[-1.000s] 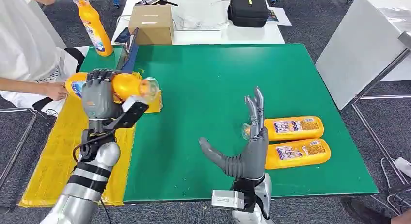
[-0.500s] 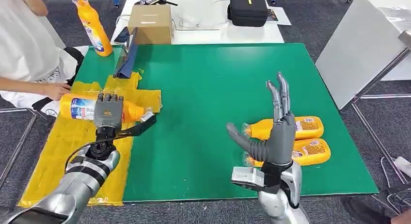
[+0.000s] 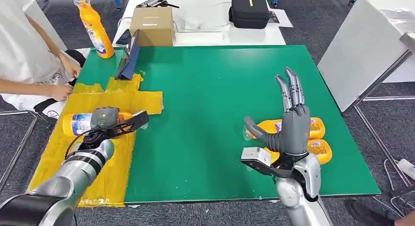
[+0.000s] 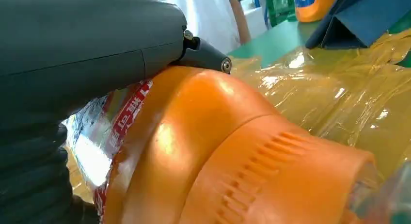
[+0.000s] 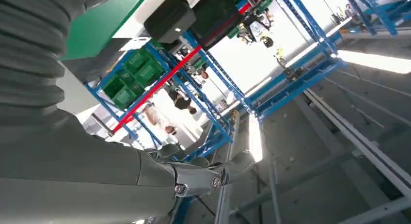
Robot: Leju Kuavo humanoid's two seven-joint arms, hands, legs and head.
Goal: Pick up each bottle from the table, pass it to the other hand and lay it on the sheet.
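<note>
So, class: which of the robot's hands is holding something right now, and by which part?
The left hand grips the orange bottle around its body, on the yellow sheet. The right hand holds nothing, fingers spread.

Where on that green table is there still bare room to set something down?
The green mat is bare between the yellow sheet and the two lying bottles. Crowded: the right edge under the right hand, and the sheet's bottle under the left hand.
</note>
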